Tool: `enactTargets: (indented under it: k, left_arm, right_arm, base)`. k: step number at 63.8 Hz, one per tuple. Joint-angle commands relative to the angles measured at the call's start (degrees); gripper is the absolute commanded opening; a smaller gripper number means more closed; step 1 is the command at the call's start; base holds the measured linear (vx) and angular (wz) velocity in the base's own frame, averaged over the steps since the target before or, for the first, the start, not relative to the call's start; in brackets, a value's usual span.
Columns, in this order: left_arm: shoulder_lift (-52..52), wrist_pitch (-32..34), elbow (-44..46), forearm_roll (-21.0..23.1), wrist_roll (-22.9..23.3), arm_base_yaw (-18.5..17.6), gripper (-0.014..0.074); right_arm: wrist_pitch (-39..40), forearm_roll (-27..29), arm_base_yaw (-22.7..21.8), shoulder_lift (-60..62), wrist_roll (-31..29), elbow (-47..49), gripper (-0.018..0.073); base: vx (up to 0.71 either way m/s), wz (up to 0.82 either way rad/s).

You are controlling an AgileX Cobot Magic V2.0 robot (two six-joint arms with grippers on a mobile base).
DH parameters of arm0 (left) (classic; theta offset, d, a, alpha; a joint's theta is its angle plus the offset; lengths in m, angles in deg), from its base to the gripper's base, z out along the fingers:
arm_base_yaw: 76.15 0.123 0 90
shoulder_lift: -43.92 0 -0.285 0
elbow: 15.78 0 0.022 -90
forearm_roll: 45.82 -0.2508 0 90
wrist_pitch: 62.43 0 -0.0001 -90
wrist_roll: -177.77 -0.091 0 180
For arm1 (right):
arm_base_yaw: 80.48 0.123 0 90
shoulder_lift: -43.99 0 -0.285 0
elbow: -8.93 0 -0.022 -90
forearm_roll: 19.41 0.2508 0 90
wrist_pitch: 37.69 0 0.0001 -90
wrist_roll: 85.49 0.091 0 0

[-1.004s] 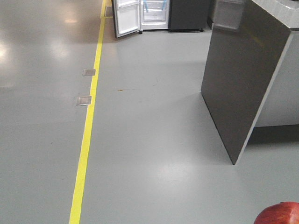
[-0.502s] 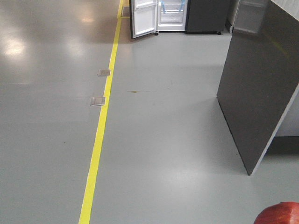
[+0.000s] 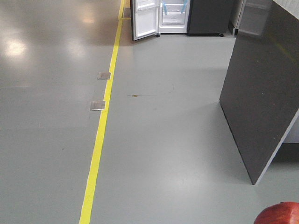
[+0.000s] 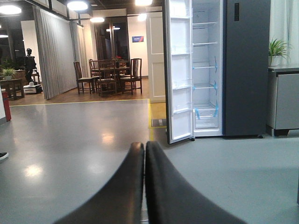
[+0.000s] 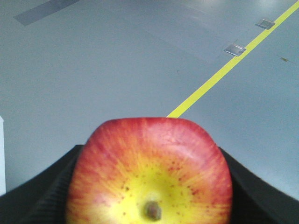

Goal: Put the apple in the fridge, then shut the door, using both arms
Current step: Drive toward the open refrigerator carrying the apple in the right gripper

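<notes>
Gripping the apple (image 5: 149,161) firmly, with the fridge (image 4: 243,70) far across the floor.
Right gripper (image 5: 149,182) was clamped on the apple, black fingers (image 5: 42,196) hugging both sides. Left gripper (image 4: 144,156) was pressed fully together, carrying nothing. Far ahead the door (image 4: 178,79) hung wide open on the fridge's left, white shelves showing.

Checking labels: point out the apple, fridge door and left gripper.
apple (image 5: 149,172): right wrist view, front skin.
door (image 4: 180,70): left wrist view, white inner lining.
left gripper (image 4: 145,147): left wrist view, between closed fingertips.
</notes>
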Motion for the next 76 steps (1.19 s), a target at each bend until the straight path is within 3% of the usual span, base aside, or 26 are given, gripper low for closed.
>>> enactTargets:
  k: [1, 76]
  left_arm:
    - [0.92, 3.91, -1.18, 0.15, 0.63, -0.09, -0.0006]
    - [0.92, 3.91, -1.18, 0.15, 0.63, -0.09, -0.0006]
  right_arm:
    - [4.1, 1.03, 0.02, -0.38, -0.55, 1.57, 0.0387]
    - [4.1, 1.03, 0.02, -0.38, -0.55, 1.57, 0.0387]
  base:
    - [0.16, -0.02]
    - [0.19, -0.03]
